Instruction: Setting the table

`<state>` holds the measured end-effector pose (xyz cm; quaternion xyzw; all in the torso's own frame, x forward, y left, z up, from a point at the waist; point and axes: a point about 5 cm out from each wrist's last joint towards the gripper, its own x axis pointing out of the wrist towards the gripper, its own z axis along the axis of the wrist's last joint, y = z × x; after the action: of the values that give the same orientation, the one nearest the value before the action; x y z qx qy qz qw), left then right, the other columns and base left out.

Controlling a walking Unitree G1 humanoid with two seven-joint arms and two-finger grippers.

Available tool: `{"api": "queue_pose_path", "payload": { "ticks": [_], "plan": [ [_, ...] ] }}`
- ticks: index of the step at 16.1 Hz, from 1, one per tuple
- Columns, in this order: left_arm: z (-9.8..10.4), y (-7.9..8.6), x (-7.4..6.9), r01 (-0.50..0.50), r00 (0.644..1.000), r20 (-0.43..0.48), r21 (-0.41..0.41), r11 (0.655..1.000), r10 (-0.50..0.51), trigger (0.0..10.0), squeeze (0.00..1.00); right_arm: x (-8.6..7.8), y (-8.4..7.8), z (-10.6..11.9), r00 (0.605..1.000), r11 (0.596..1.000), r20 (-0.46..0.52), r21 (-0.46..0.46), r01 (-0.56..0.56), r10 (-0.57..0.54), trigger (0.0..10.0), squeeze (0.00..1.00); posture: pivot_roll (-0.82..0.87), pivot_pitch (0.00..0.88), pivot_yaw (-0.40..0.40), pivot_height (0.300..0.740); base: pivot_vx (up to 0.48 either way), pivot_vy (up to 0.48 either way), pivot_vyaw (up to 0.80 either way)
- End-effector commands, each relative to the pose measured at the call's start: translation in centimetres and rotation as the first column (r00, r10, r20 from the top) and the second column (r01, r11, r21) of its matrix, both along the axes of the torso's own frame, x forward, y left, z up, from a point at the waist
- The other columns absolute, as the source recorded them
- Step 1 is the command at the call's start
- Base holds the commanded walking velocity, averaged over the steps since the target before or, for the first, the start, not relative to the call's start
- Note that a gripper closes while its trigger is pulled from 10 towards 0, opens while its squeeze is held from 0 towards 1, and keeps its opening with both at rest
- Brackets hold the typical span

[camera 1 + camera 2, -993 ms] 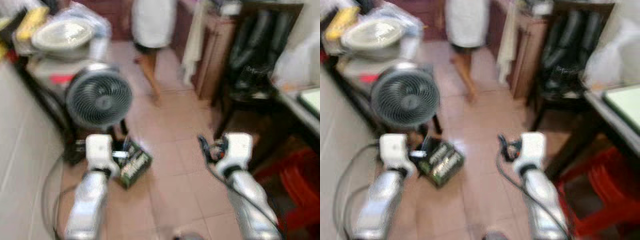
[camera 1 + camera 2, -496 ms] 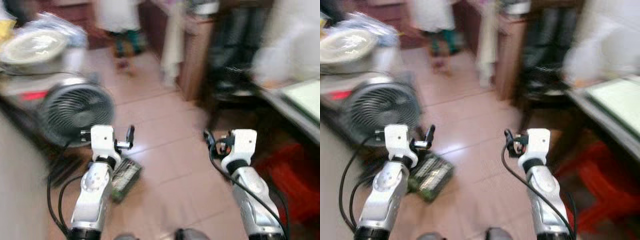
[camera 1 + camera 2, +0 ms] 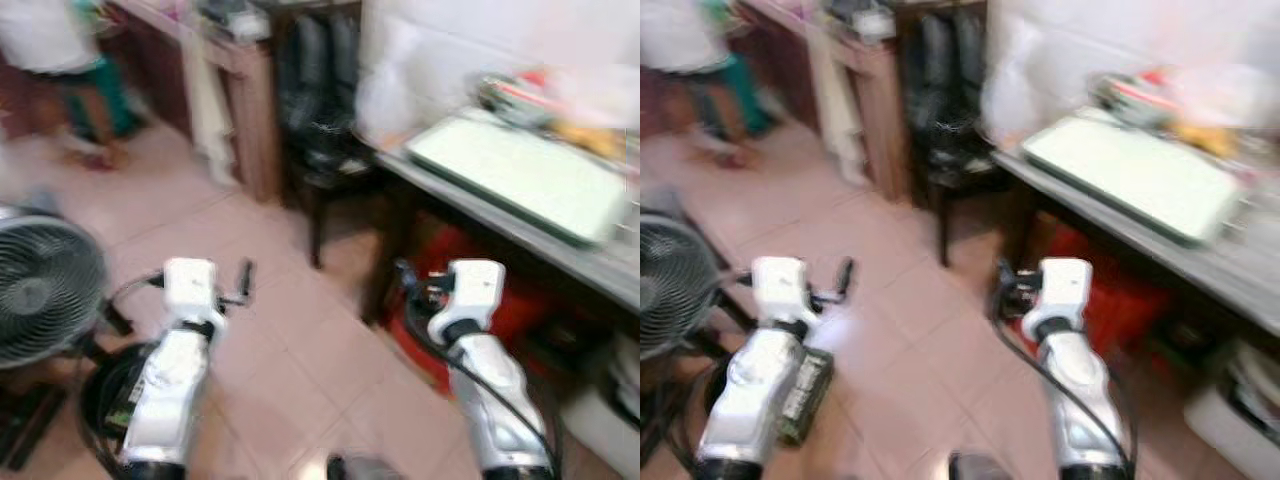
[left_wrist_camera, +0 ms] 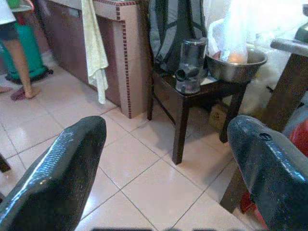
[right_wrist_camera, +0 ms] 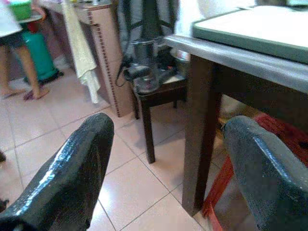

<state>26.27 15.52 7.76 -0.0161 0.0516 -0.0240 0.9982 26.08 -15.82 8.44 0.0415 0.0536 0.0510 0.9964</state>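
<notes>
Pink floor tiles [image 3: 290, 340] spread beneath both silver arms, which were held out forward at mid height, well apart from each other. The left gripper [image 4: 163, 168] hung over the bare floor with its two black fingers [image 4: 62, 178] spread wide and nothing between them. The right gripper [image 5: 163, 168] was likewise spread wide and empty, pointing toward a dark leg of the worktop [image 5: 269, 62].

That grey worktop [image 3: 560, 260] stood ahead and to the robot's right, and on it lay a pale green tray [image 3: 520, 175] with a dark rim, lying flat near the front edge. Behind the tray sat some blurred clutter, too smeared to name. Under the worktop was a red plastic stool [image 3: 1120, 300], partly hidden by the right arm.

Beside the worktop, further from the robot, a small dark wooden chair [image 4: 192, 103] carried a grey blender-like appliance [image 4: 190, 72] and a steel bowl [image 4: 236, 65] just beside it. A dark backpack [image 4: 175, 29] hung behind them on the chair's backrest. To the left of that stood a tiled counter end [image 4: 127, 53] with a pale towel [image 4: 94, 48] hanging down its side.

A person's bare legs [image 4: 17, 62] showed at the far left, next to a green container [image 4: 31, 53]. A grey floor fan [image 3: 40, 290] stood at the robot's left.
</notes>
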Motion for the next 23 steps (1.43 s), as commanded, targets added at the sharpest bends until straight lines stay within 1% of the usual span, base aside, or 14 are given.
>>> {"api": "queue_pose_path", "payload": {
  "ticks": [1,3,6,7,8,11,19,20,23],
  "plan": [
    [0.42,-0.33,0.14,0.005,1.0,0.016,-0.012,1.0,-0.005,10.0,0.0,0.12,-0.39,0.12,1.0,1.0,0.004,-0.001,0.023,-0.023,10.0,0.0,-0.04,0.0,0.024,0.74,0.0,0.0,-0.79],
    [0.4,-0.41,0.03,0.015,1.0,0.021,-0.022,1.0,-0.015,10.0,0.0,0.02,-0.49,0.11,0.999,0.999,0.005,-0.003,0.044,-0.044,10.0,0.0,-0.04,0.004,0.025,0.74,0.0,0.0,-0.79],
    [0.27,-0.35,-0.16,0.008,1.0,0.019,-0.011,1.0,-0.008,10.0,0.0,-0.15,-0.67,0.01,0.999,0.999,0.003,-0.016,0.049,-0.049,10.0,0.0,-0.04,0.008,0.027,0.74,0.0,0.0,-0.78],
    [0.28,-0.35,-0.15,0.021,1.0,0.016,0.015,1.0,-0.021,10.0,0.0,-0.16,-0.64,0.02,0.999,0.999,0.004,-0.015,0.049,-0.048,10.0,0.0,-0.04,0.01,0.028,0.74,0.0,0.0,-0.78],
    [0.24,-0.27,-0.13,0.018,1.0,0.013,0.023,1.0,-0.019,10.0,0.0,-0.16,-0.63,0.03,0.999,0.999,0.005,-0.017,0.048,-0.048,10.0,0.0,-0.04,0.009,0.028,0.74,0.0,0.0,-0.78],
    [0.28,-0.05,0.02,-0.009,1.0,0.016,0.009,1.0,0.009,10.0,0.0,-0.1,-0.74,0.07,0.999,0.998,0.007,-0.021,0.054,-0.054,10.0,0.0,-0.04,0.011,0.03,0.74,0.0,0.0,-0.78],
    [0.26,-0.08,0.05,-0.011,1.0,0.009,0.014,1.0,0.011,10.0,0.0,-0.04,-0.94,0.16,0.998,0.998,0.011,-0.019,0.066,-0.065,10.0,0.0,-0.04,0.012,0.031,0.74,0.0,0.0,-0.78],
    [0.27,-0.1,0.05,-0.012,1.0,0.008,0.013,1.0,0.011,10.0,0.0,-0.06,-0.97,0.21,0.998,0.998,0.012,-0.008,0.062,-0.062,10.0,0.0,-0.04,0.013,0.03,0.74,-0.24,0.0,-0.5],
    [0.25,-0.15,0.03,-0.012,1.0,0.006,0.012,1.0,0.012,10.0,0.0,-0.21,-0.9,0.15,0.999,0.999,0.004,0.008,0.048,-0.048,10.0,0.0,-0.04,0.013,0.03,0.74,-0.271,0.0,0.0]
  ]
}}
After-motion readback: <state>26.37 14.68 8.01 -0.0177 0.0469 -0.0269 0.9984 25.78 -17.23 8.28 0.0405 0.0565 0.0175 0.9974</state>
